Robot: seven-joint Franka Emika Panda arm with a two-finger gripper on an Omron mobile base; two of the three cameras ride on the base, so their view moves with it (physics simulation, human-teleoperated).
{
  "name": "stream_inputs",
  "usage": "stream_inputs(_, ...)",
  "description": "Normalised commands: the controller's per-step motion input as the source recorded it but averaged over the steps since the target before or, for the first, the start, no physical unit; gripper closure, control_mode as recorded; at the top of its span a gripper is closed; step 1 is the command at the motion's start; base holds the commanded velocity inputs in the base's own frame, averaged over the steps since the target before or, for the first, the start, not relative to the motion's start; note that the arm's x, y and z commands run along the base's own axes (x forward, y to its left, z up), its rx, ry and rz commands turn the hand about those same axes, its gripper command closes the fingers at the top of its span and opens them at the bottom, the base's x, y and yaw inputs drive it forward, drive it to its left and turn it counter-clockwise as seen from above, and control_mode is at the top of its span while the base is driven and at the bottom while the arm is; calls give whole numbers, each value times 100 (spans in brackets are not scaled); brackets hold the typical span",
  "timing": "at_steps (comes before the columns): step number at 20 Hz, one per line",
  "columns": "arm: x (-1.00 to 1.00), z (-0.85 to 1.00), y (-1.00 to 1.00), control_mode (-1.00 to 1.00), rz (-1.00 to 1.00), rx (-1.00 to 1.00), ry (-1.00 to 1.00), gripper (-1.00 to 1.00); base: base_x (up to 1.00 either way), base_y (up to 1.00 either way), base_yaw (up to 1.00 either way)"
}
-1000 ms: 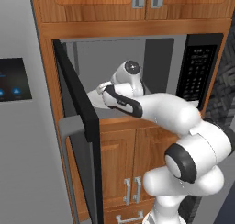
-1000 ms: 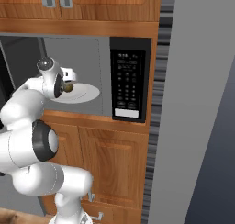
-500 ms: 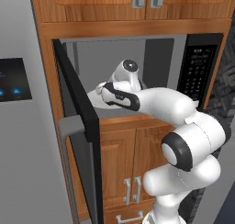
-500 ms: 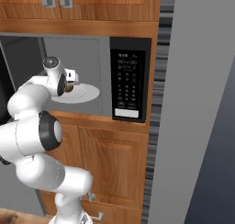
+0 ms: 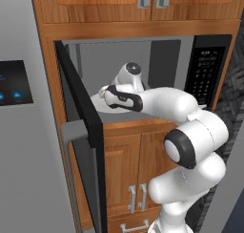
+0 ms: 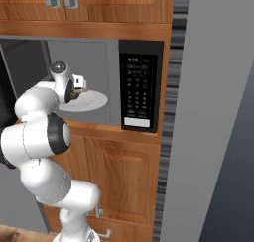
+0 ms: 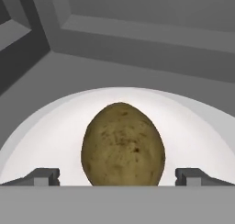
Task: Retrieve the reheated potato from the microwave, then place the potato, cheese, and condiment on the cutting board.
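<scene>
In my hand view the potato [image 7: 123, 145] sits low in the centre of the frame, squarely between the two dark finger tips of the claw [image 7: 117, 176], which stand wide apart at the lower left and lower right with clear space on either side of it. I see no contact between tips and potato. The potato rests on a round white plate [image 7: 55, 131] whose pale surface curves across the middle of the frame, inside the grey cavity of the microwave [image 7: 137, 44].

The potato is egg-shaped, tan to olive, with a matte skin flecked by darker brown spots. The plate is smooth and flat, the cavity walls plain grey with a stepped ledge running across the upper part of the frame. The bottom of the potato is cut off by the grey band of the claw across the bottom of the view.

In the left base view the arm reaches into the open microwave [image 5: 143, 60] at the centre of the frame, its black-framed door [image 5: 86, 132] swung out toward the lower left, and the keypad panel [image 5: 205, 74] at the right. The arm hides the potato here. In the right base view the claw [image 6: 78, 92] sits over the plate [image 6: 96, 101] at the left centre; a small brownish patch by the hand is too small to make out.
</scene>
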Motion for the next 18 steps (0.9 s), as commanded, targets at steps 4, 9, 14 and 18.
stream_inputs(4, 15, -14, 5, -100, 0, 1, 0, -100, 0, 0, 0)
stream_inputs(9, 17, -8, 5, -100, 0, 0, 0, -100, 0, 0, 0)
stream_inputs(14, 19, -1, 1, -100, 0, 0, 0, -100, 0, 0, 0)
stream_inputs(18, 16, 0, 1, -100, 0, 0, 0, -100, 0, 0, 0)
